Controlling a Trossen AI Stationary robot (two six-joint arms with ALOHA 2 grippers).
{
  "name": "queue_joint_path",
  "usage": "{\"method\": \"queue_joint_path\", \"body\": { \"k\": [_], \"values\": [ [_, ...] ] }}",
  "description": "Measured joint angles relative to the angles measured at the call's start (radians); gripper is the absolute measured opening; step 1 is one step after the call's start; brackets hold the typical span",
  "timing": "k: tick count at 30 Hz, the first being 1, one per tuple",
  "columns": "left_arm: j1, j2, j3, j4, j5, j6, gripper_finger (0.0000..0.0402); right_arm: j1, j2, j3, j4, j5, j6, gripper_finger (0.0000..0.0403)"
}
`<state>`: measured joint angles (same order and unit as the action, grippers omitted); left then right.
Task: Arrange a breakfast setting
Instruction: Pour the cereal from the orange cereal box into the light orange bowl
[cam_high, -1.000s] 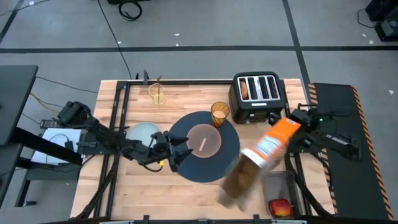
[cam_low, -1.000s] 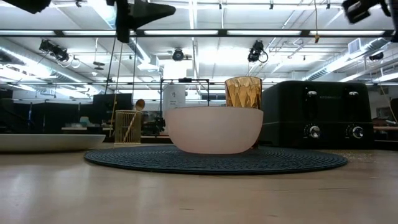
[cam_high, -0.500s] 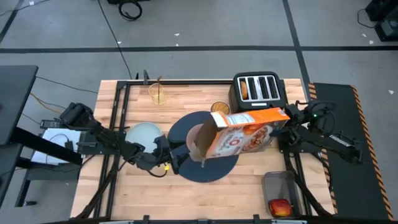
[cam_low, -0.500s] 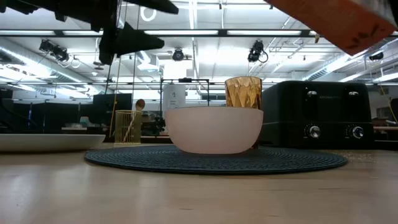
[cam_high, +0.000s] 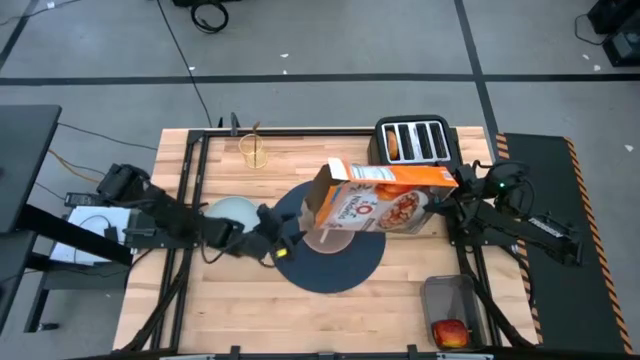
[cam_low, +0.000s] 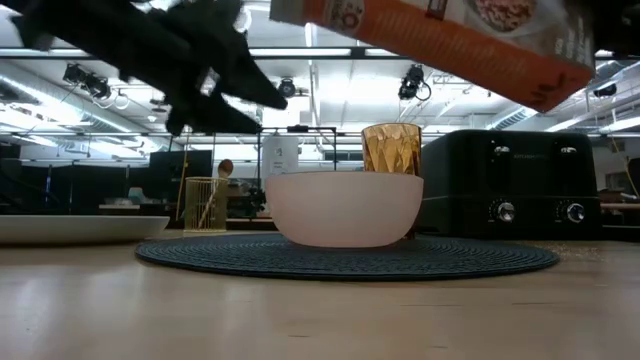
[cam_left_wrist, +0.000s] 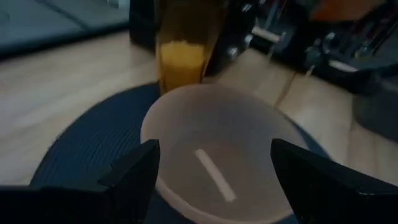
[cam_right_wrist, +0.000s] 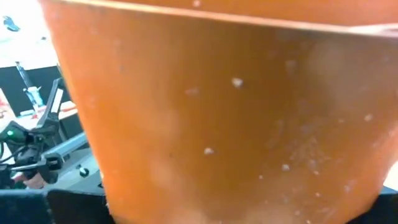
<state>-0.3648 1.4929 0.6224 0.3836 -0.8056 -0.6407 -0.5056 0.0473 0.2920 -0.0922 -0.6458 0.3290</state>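
While the right gripper (cam_high: 447, 203) clamps the cereal box (cam_high: 380, 197) on its side above the pink bowl (cam_high: 330, 226), spillage is the chief hazard. Bowl sits centre on the dark-blue mat (cam_high: 345, 268), amber tumbler (cam_low: 391, 148) at its 1 o'clock, pale-blue plate (cam_high: 228, 209) at 9 o'clock. Left gripper (cam_high: 288, 237), fingers spread and empty, hovers at the bowl's 9 o'clock; a low box mouth may strike bowl or tumbler.

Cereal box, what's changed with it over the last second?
The right gripper swung the cereal box from the table's right side over the pink bowl, tipped on its side. The left gripper moved nearer the bowl. Bowl, mat and toaster stayed put.
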Motion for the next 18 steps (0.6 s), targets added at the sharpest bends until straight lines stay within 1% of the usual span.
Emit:
{"method": "queue_joint_path", "body": {
  "k": [2,4,5,7,8,9,10,11,12,15,18],
  "values": [
    [0.048,0.0,0.014,-0.068,0.073,-0.028,0.0311,0.0,0.001,0.0,-0.004,0.016,-0.002,0.0294],
    [0.084,0.001,0.086,-0.233,0.133,-0.058,0.0311,0.0,0.0,0.0,-0.006,0.041,-0.008,0.0294],
    [0.099,0.001,0.141,-0.354,0.149,-0.099,0.0311,0.0,0.001,0.0,-0.011,0.048,-0.008,0.0294],
    [0.126,0.001,0.271,-0.665,0.175,-0.244,0.0311,0.0,0.001,0.0,-0.019,0.057,-0.008,0.0294],
    [0.139,0.003,0.329,-0.808,0.204,-0.321,0.0311,0.0,0.001,0.0,-0.019,0.061,-0.009,0.0294],
    [0.151,0.017,0.383,-0.915,0.225,-0.39,0.0311,0.0,0.001,0.0,-0.019,0.062,-0.011,0.0294],
    [0.16,0.032,0.427,-0.973,0.241,-0.452,0.0311,0.0,0.001,0.0,-0.016,0.062,-0.011,0.0294],
    [0.169,0.046,0.455,-1.011,0.255,-0.503,0.0311,0.0,0.001,0.0,-0.013,0.062,-0.011,0.0294],
    [0.179,0.063,0.479,-1.029,0.269,-0.518,0.0311,0.0,0.0,0.0,-0.009,0.061,-0.011,0.0294],
    [0.2,0.129,0.532,-0.991,0.309,-0.524,0.0311,-0.001,0.001,0.004,-0.013,0.063,-0.011,0.0294],
    [0.213,0.198,0.559,-1.013,0.343,-0.545,0.0311,-0.002,0.005,0.017,-0.03,0.069,-0.027,0.0294]
  ]
}}
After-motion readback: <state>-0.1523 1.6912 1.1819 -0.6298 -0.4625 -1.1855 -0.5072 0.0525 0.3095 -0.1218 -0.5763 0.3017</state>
